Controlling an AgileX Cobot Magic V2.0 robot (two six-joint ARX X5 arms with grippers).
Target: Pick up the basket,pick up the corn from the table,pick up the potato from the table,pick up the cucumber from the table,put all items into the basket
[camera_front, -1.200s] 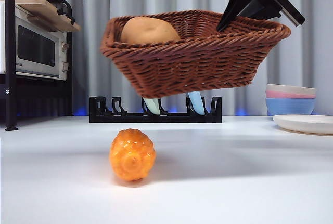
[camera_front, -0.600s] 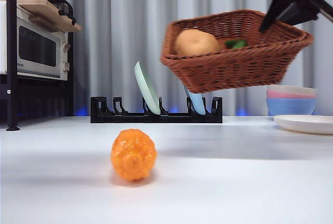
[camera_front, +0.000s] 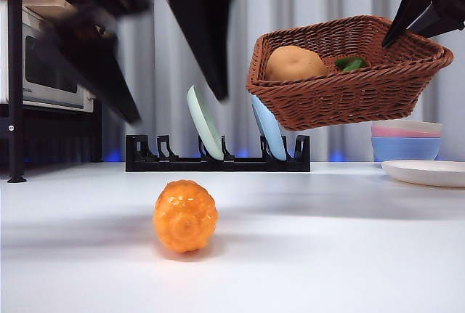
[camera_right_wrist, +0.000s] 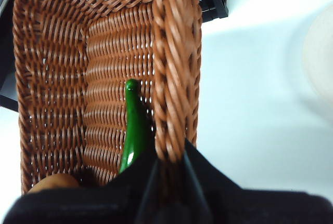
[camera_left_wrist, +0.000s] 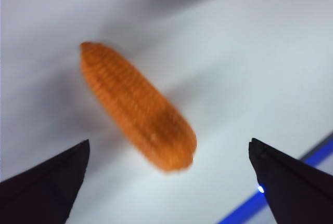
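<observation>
The orange corn (camera_front: 185,215) lies on the white table (camera_front: 327,255). Above it, blurred, hangs my left gripper (camera_front: 178,110), its jaws spread wide; in the left wrist view the corn (camera_left_wrist: 138,107) lies between the open left gripper (camera_left_wrist: 169,143). The brown wicker basket (camera_front: 349,91) hangs in the air at the right, tilted, with my right gripper (camera_front: 399,26) shut on its rim. Inside it rest the tan potato (camera_front: 294,64) and the green cucumber (camera_front: 351,63). The right wrist view shows the right gripper (camera_right_wrist: 169,164) pinching the basket wall (camera_right_wrist: 174,52), the cucumber (camera_right_wrist: 135,130) beside it and the potato (camera_right_wrist: 52,181).
A black dish rack (camera_front: 218,159) with two upright plates stands behind the corn. A microwave (camera_front: 47,66) on a shelf is at the far left. Stacked bowls (camera_front: 405,139) and a flat plate (camera_front: 425,173) sit at the right, below the basket.
The right gripper has carried the basket to the right, uncovering the dish rack. The left gripper has come down into the front view above the corn.
</observation>
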